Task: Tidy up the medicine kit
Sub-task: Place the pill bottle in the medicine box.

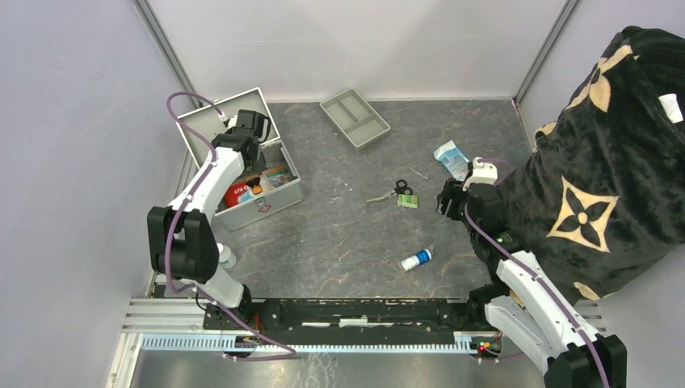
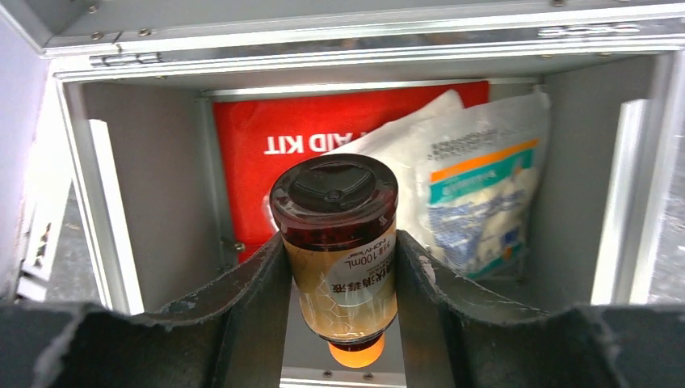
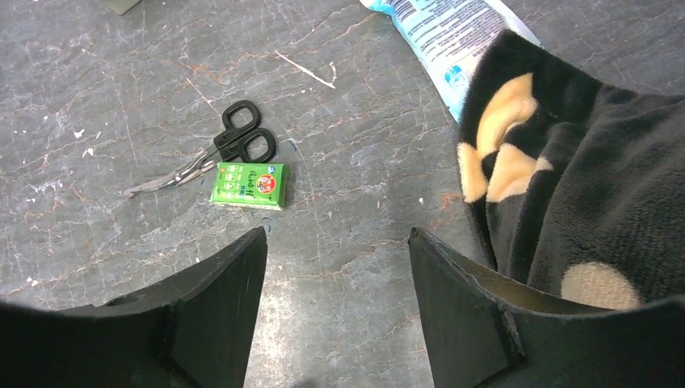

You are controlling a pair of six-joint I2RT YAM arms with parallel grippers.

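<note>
Medicine kit [image 2: 153,186] sits directly ahead of the left jaws, lid open, grey inner walls framing both fingers; seen from above it lies at the far left of the table [image 3: 363,162], well apart from the right jaws; kit not in the right wrist view.

Left gripper [image 2: 339,242] jaws part-closed, pinching an amber bottle [image 2: 335,202] by its sides; both fingers touch the white label; orange cap points away from the wrist into the kit, dark base back toward the palm; bottle roughly in line with the fingers. Beyond the cap, inside the kit: red pouch [image 2: 250,145] ahead-left of the jaws with white lettering upside down, white packet [image 2: 476,202] with teal and orange band ahead-right, overlapping the pouch.

Right gripper [image 3: 338,242] jaws spread wide, nothing between them, bare table in the gap; the fingertips do not touch the surface. Green box [image 3: 249,184] just ahead of the left finger; black-handled scissors [image 3: 230,145] touching its far edge. Dark fleece cloth [image 3: 582,178] with tan pattern close beside the right finger; blue-white packet [image 3: 440,32] further ahead, partly under the cloth. Small blue-labelled bottle [image 1: 417,259] lies on its side behind and left of the right jaws; grey divided tray [image 1: 354,118] far ahead, between the two grippers.
</note>
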